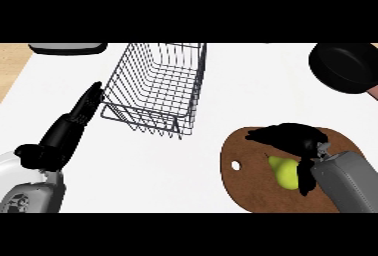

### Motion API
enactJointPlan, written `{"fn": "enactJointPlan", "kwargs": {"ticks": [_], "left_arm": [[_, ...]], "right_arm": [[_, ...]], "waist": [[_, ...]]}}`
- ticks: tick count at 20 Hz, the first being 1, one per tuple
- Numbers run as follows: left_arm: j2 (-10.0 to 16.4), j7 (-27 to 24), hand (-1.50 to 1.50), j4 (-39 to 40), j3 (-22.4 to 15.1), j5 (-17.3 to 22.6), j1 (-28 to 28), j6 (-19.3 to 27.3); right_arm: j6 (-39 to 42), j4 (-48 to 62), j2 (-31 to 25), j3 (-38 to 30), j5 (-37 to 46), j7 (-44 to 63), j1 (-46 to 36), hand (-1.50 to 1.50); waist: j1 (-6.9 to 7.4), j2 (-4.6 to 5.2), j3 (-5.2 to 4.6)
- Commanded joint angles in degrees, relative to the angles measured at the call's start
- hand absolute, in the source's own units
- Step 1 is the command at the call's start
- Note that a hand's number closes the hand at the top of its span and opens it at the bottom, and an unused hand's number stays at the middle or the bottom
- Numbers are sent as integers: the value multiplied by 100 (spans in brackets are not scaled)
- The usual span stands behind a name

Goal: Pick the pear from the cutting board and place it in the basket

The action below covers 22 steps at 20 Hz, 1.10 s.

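Pear [283, 172] x1 on 1 board [251, 187], R hand [291, 136] over it, grip unclear, L hand [86, 108] flat, 1 basket [189, 95]

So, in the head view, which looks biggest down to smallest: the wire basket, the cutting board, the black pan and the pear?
Largest: the wire basket and the cutting board look about alike; the board is partly covered, so I won't rank them.
Next: the black pan, cut off by the picture's edge.
Smallest: the pear.

Pear [284, 172] yellow-green; board [251, 192] under it brown. Basket [159, 80] at 11 o'clock: dark grey wire grid. Counter [184, 170] white. My left hand [87, 107] and right hand [291, 136] black.
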Motion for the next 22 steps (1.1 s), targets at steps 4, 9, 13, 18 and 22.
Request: {"fn": "enactJointPlan", "kwargs": {"ticks": [4, 9, 13, 18, 22], "left_arm": [[-264, 20, 0, 34, -91, -345, -78, 148], [-72, 283, 0, -134, 255, 53, -197, -189], [-232, -7, 0, -130, 5, -287, 32, -41], [-214, 33, 0, 156, 156, -175, -169, -122], [-323, 105, 0, -47, 16, -288, -98, -43]], "right_arm": [[67, -245, -8, 47, 393, -188, 531, -150], [29, 495, -215, 4, 531, -733, 117, -150], [-66, 696, -225, 443, 653, -989, 132, 150], [-135, 334, 17, 635, 723, -704, 419, 150], [-714, 417, -16, 1118, 1081, -1067, 416, 150]], "waist": [[-28, -5, -1], [13, 2, 0], [31, 9, 1], [-22, 0, -2], [8, 4, 1]]}}
